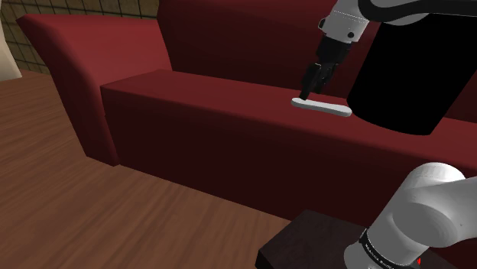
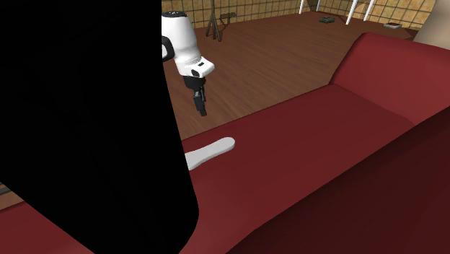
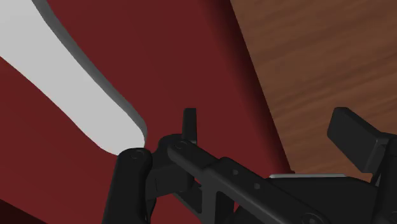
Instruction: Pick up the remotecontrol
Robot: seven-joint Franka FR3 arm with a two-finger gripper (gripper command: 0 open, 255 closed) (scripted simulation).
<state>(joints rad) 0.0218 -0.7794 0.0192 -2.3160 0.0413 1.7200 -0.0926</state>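
Your pincer (image 1: 306,92) hangs pointing down over the front part of the sofa seat. Its two black fingers (image 3: 189,124) stand apart, and nothing lies between them but red seat and a strip of floor. It clasps nothing.

Around it, you have the dark red sofa (image 1: 191,130), which runs across the shoulder view with one armrest at that view's left. In the second exterior view the sofa (image 2: 324,144) spreads from the middle to the right. A brown wooden floor (image 1: 76,214) lies in front of it, and you can see the same boards beyond the seat edge in the second exterior view (image 2: 259,65) and past the fingers in the wrist view (image 3: 318,57). A big black area (image 2: 72,123) covers the second exterior view's left, and another one (image 1: 405,76) sits behind the pincer in the shoulder view.

Your white arm (image 1: 428,206) rises from the dark stand (image 1: 306,244) at the shoulder view's lower right and comes in again at the top.

Smallest is the remote control (image 1: 321,106), drawn plain white, long and slim with rounded ends. It lies flat on the seat near the front edge. One rounded end (image 3: 70,83) sits just beside the pincer, outside the gap between the fingers. In the second exterior view (image 2: 213,151) the other end runs behind the black area. You cannot tell whether a fingertip touches it.
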